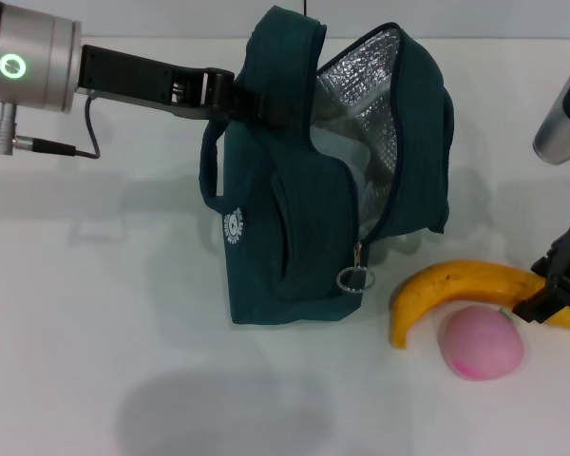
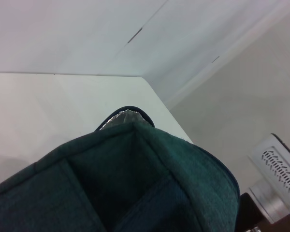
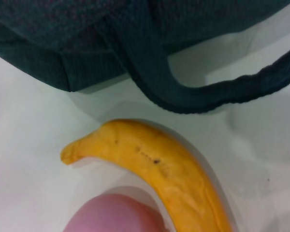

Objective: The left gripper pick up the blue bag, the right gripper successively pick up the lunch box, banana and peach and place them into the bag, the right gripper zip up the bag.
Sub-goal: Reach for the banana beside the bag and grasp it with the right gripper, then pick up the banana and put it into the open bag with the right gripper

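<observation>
The blue bag (image 1: 285, 228) stands mid-table, its mouth open and showing silver foil lining (image 1: 366, 85). My left gripper (image 1: 236, 99) is shut on the fabric wall at the bag's opening and holds that side up. A pale clear surface inside the mouth looks like the lunch box (image 1: 331, 152). The banana (image 1: 456, 285) lies on the table right of the bag, and the pink peach (image 1: 481, 344) touches its near side. My right gripper (image 1: 557, 285) hangs over the banana's right end. The right wrist view shows the banana (image 3: 169, 169), the peach (image 3: 116, 215) and a bag handle (image 3: 183, 92).
The zipper's metal ring pull (image 1: 354, 278) hangs at the bag's lower front corner. The right arm's silver link (image 1: 565, 114) is at the upper right. White tabletop (image 1: 95, 313) stretches to the left and front of the bag.
</observation>
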